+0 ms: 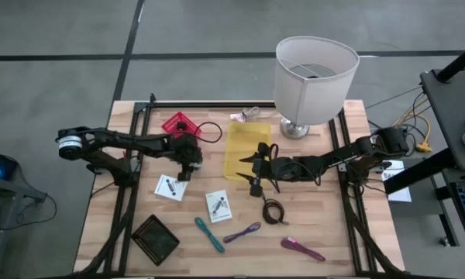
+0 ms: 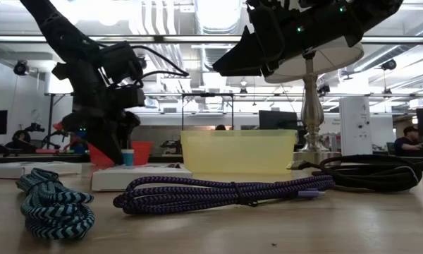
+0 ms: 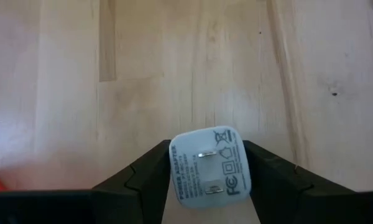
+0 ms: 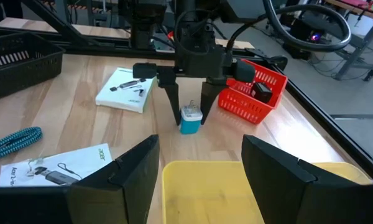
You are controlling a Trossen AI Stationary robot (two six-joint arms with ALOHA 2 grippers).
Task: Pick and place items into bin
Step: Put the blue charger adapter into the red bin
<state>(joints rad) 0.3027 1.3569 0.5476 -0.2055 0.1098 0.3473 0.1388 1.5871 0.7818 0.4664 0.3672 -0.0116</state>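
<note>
Broadly, the wooden counter point(image 1: 325, 240) carries a white-shaded lamp point(image 1: 314, 77) at its far edge, with a yellow bin point(image 1: 246, 149) just beside it in the middle and a red basket point(image 1: 178, 124) farther to the left. A black mesh tray point(image 1: 156, 236) sits at the near left corner.

Over the near end of the yellow bin hangs the right end effector point(image 1: 256, 172), its fingers point(image 4: 127, 171) spread wide with nothing between them. The left end effector point(image 1: 187, 161) is down beside the red basket, its fingers point(image 3: 143, 180) closed against the sides of a small white power adapter point(image 3: 210, 165), prongs facing the wrist camera; in the right wrist view the adapter stands on the wood.

Two white cards lie flat on the counter, one point(image 1: 169, 187) just by the left end effector, the other point(image 1: 218, 204) nearer the middle. A coiled black cable point(image 1: 275, 211) rests near the right end effector. Along the near edge lie a teal cable point(image 1: 209, 233), a purple braided cable point(image 1: 242, 232) just right of it, and a separate purple item point(image 1: 302, 248) to the right.
</note>
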